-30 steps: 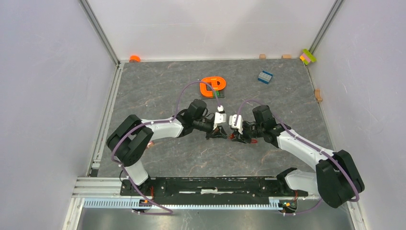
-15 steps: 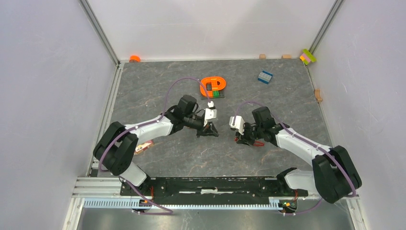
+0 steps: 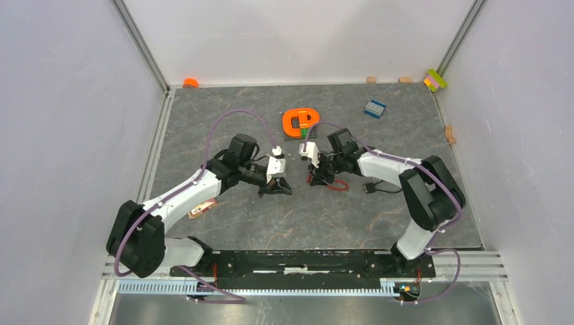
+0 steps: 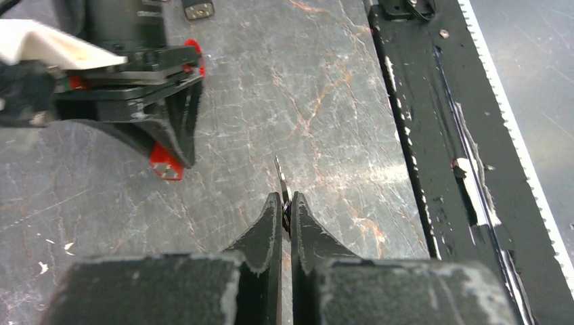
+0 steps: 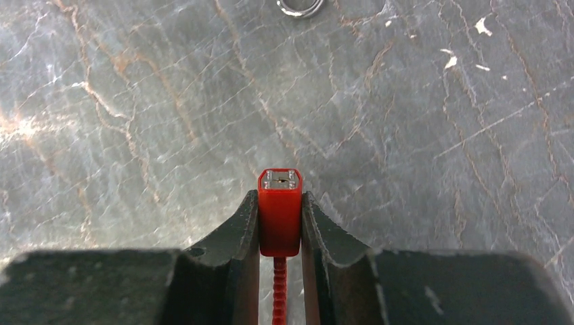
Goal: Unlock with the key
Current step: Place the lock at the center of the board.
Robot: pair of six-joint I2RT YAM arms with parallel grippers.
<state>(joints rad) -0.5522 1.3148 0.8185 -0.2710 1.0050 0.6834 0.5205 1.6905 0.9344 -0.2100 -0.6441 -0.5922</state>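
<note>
Both arms have shifted left since a second ago, and the gap between their tips has widened. The right arm has folded in, and what it carries now sits closer to the orange piece (image 3: 301, 122).

My left end effector (image 4: 285, 203) is closed on the key (image 4: 281, 177). It pinches the bow, so the thin blade sticks out past the fingertips, on the near left of the orange piece. My right end effector (image 5: 279, 198) is clamped on the small red lock (image 5: 279, 227), squeezing its two flat sides. The keyway face (image 5: 280, 179) points out beyond the fingers, and a ribbed red cable (image 5: 277, 298) trails back between them. The lock hangs above the desk (image 3: 379, 223), just on the near side of the orange piece and apart from the key.

I judge both parts light and rigid. The key is thin, smooth metal, so it could pivot or slip in the pinch if the tip meets the keyway off-axis. The lock's flat sides give a firm hold, though the cable may tug on it. I'd keep the grip on the bow and line the blade up squarely before pushing.
</note>
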